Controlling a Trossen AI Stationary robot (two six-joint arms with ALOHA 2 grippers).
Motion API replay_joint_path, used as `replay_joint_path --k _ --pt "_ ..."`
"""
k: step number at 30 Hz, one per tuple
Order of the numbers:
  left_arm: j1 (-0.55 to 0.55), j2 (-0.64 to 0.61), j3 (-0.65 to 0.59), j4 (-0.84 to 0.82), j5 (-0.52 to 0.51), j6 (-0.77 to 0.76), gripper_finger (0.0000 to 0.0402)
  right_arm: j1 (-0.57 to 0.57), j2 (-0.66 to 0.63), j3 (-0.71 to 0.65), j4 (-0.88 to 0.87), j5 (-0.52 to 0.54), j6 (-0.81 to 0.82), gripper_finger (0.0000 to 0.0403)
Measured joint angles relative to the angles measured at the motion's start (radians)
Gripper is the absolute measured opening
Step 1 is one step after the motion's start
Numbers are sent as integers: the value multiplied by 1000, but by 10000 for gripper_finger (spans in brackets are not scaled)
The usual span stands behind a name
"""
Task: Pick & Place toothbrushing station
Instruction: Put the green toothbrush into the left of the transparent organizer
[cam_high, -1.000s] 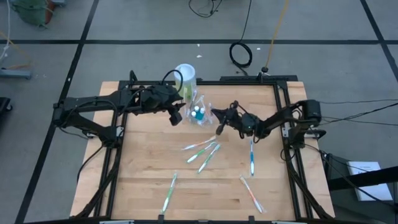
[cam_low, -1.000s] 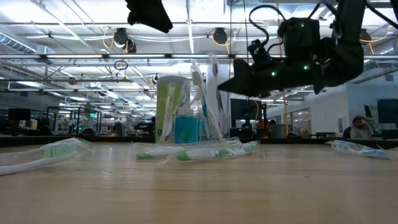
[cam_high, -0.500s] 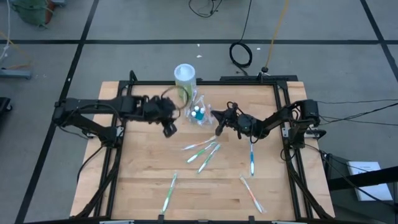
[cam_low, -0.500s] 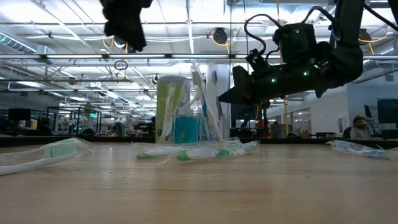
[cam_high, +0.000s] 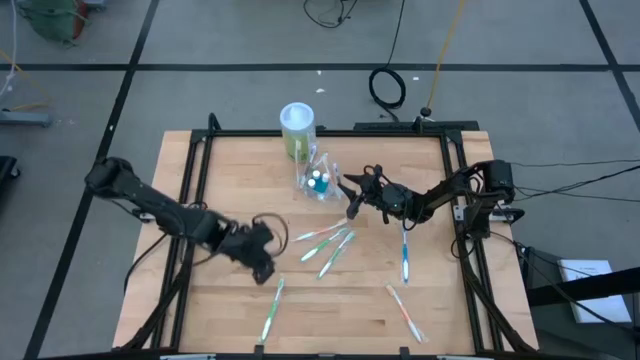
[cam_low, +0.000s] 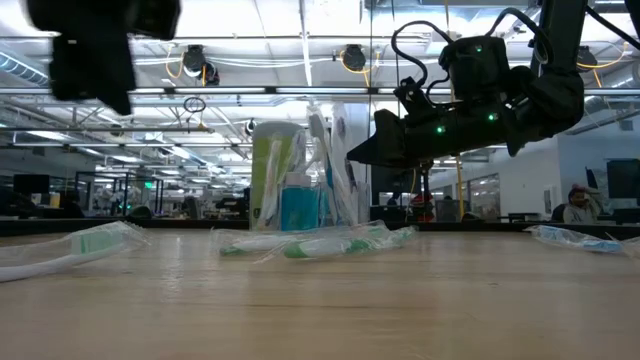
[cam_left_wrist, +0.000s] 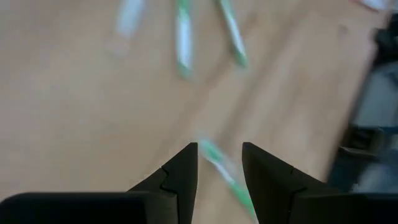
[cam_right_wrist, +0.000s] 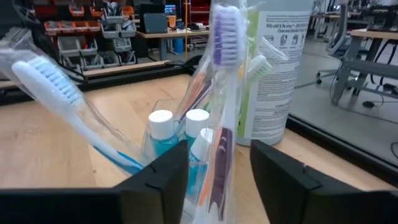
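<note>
A clear plastic toothbrushing station (cam_high: 318, 180) stands near the table's (cam_high: 230, 310) far edge, just beside a green canister (cam_high: 297, 128), holding wrapped toothbrushes and small blue bottles (cam_right_wrist: 160, 134). The right gripper (cam_high: 350, 196) sits just beside it, jaws parted around a purple wrapped toothbrush (cam_right_wrist: 221, 93) standing in the holder. The left gripper (cam_high: 262, 268) hangs over the table's front half near a loose green toothbrush (cam_high: 272, 310), jaws partly open and empty. To finish cleanly, the right arm should draw straight back so it doesn't tip the holder.

Left gripper (cam_high: 262, 268) low over the near-left table, fingers parted, right gripper (cam_high: 347, 192) mid-table (fingers apart)
</note>
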Motion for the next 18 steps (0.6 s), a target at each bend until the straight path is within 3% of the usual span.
replay_joint_path --k 6,12,18 --pt "-118 0 -119 238 -50 -156 129 1 -11 0 -5 1 -32 205" --pt "-157 50 -126 245 -106 -164 129 1 -25 0 -6 1 -46 228" --pt "-161 164 -126 273 -34 -183 130 1 -36 -2 -8 2 -45 236"
